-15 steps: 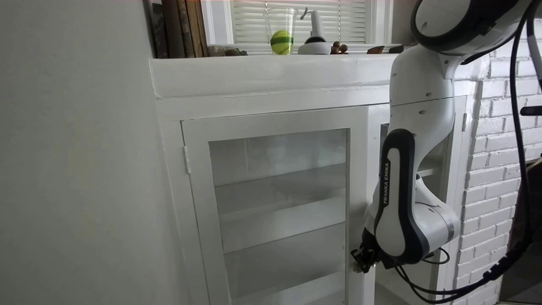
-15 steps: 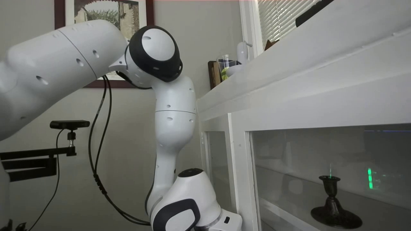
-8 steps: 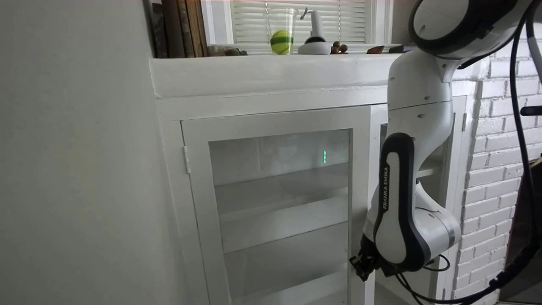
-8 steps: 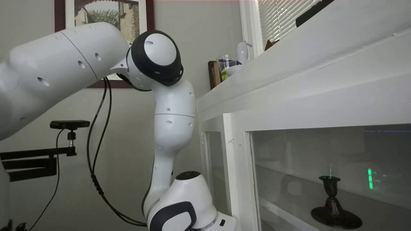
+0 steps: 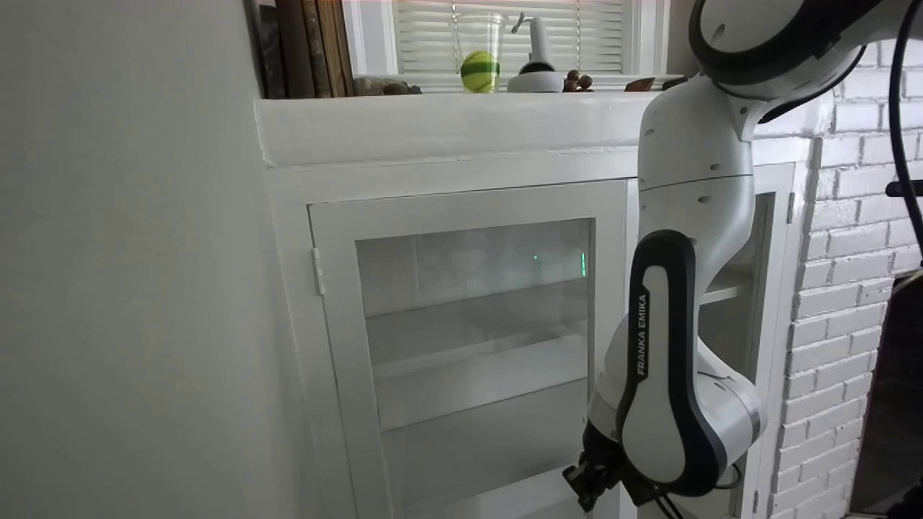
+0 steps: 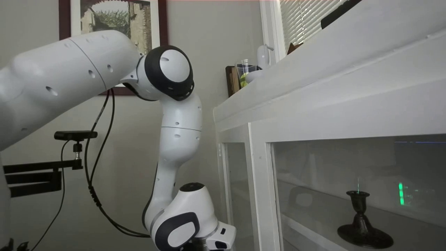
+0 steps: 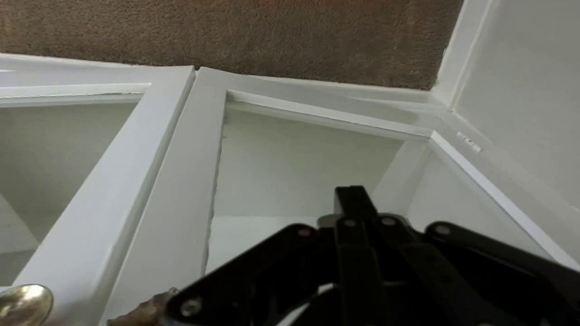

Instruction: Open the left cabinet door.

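The left cabinet door [image 5: 469,209], white-framed with a glass pane, looks closed in both exterior views; it also shows [image 6: 237,167] edge-on past the arm. In the wrist view it is the right-hand door [image 7: 190,158], with its hinge [image 7: 469,141] at the far right. A brownish metal piece [image 7: 142,312], likely its knob, is partly hidden by my gripper. My gripper [image 5: 579,490] is just in front of the door's lower right part. Its black fingertips [image 7: 350,194] are together with nothing between them. The fingers are out of view in an exterior view.
The matching right door [image 5: 768,288] with a brass knob [image 7: 27,303] adjoins. A grey wall [image 5: 144,252] stands beside the hinge side. A ledge [image 5: 461,130] above holds a cup with a ball. A candlestick [image 6: 362,223] stands behind glass. A camera stand [image 6: 75,135] is behind the arm.
The gripper has moved off the knob, toward the hinge side, away from the cabinet. The door stood slightly ajar half a second ago and now sits back flush.
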`<action>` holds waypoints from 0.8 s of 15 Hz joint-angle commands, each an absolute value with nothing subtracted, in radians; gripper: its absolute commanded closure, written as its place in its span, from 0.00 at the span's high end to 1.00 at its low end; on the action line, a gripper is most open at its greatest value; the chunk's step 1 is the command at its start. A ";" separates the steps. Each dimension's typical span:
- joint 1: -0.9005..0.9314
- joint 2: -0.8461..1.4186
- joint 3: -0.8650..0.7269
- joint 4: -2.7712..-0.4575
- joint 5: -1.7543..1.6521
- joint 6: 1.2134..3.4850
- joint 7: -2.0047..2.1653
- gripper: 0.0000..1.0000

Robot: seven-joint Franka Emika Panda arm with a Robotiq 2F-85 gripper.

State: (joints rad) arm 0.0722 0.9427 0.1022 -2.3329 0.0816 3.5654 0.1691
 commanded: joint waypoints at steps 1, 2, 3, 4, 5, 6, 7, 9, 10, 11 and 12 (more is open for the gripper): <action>0.090 0.960 0.115 -2.309 0.100 3.559 0.168 0.00; 0.092 0.959 0.114 -2.310 0.100 3.557 0.167 0.00; 0.094 0.957 0.114 -2.312 0.101 3.557 0.167 0.00; 0.093 0.956 0.114 -2.312 0.100 3.557 0.167 0.00; 0.088 0.953 0.116 -2.315 0.098 3.559 0.168 0.26; 0.092 0.946 0.111 -2.323 0.106 3.567 0.171 0.27; 0.089 0.934 0.113 -2.340 0.116 3.569 0.181 0.32; 0.081 0.924 0.121 -2.366 0.149 3.569 0.215 0.46; 0.086 0.926 0.118 -2.373 0.173 3.571 0.231 0.54; 0.074 0.930 0.129 -2.380 0.189 3.578 0.254 0.60; 0.080 0.931 0.129 -2.391 0.223 3.576 0.282 0.68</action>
State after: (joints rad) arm 0.0867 0.9416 0.1106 -2.3496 0.1459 3.5658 0.2205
